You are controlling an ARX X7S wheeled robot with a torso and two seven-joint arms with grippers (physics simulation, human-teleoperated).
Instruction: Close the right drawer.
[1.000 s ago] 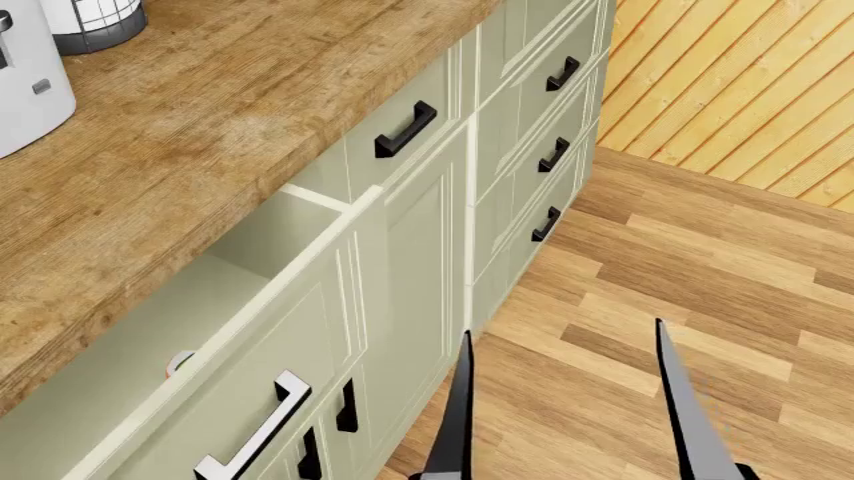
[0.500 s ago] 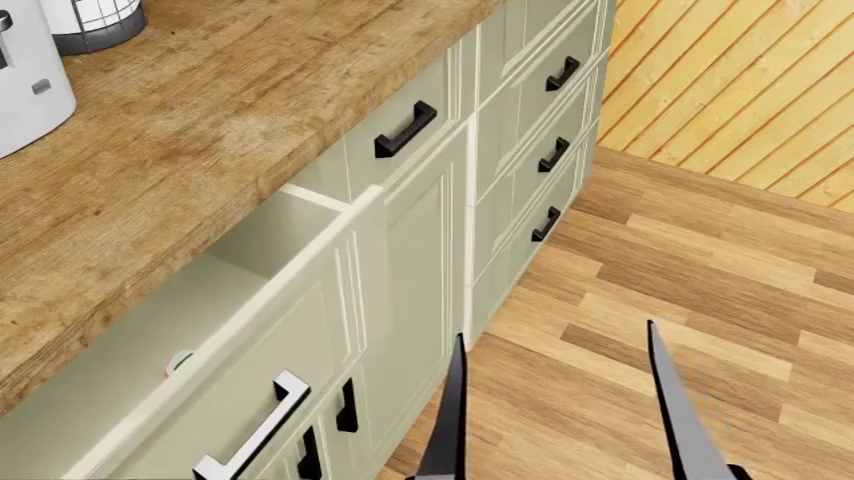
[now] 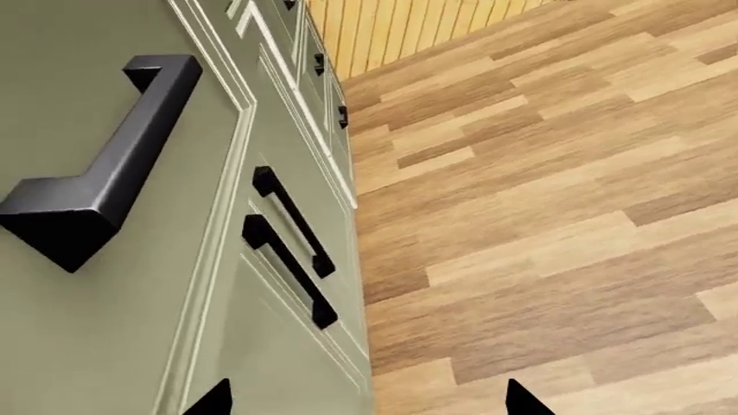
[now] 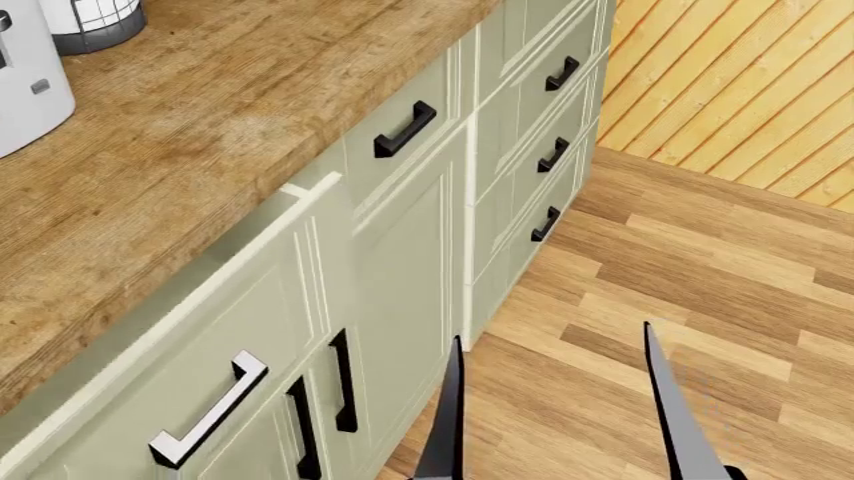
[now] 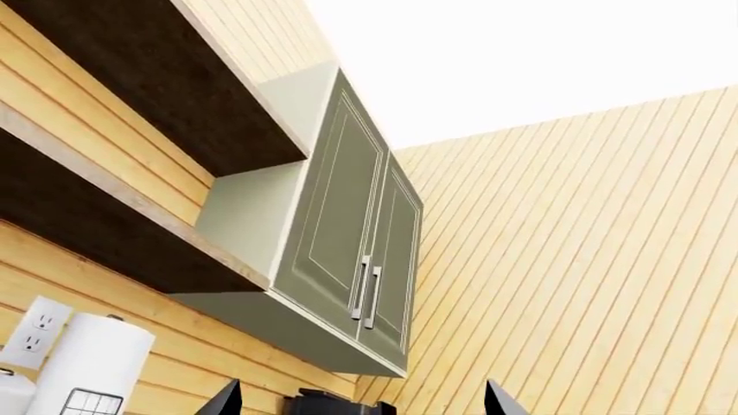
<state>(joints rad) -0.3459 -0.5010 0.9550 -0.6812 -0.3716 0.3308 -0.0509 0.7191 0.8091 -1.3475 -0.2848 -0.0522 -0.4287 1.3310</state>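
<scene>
The right drawer (image 4: 254, 330) is the wide pale green one at the lower left of the head view, with a black bar handle (image 4: 207, 410). Its front stands out clearly from the cabinet, and a thin strip of gap shows under the counter edge. In the left wrist view the drawer front (image 3: 104, 328) and its handle (image 3: 110, 164) are very close. My left gripper (image 3: 366, 402) is open beside that front; contact cannot be seen. My right gripper (image 4: 561, 410) is open and empty over the floor, pointing up and away from the drawer. It also shows in the right wrist view (image 5: 359, 402).
A wooden counter (image 4: 200, 100) holds a white appliance (image 4: 20, 80) and a wire-framed canister (image 4: 94, 20). Tall green doors with vertical handles (image 4: 344, 385) sit below, and narrower drawers (image 4: 547, 110) lie further right. There is wood floor (image 4: 694, 260) and a plank wall (image 4: 747, 80). An upper cabinet (image 5: 346, 251) hangs overhead.
The drawer has slid only part of the way into the cabinet; its off-white interior and the small object inside no longer show. The right gripper's fingers have barely shifted.
</scene>
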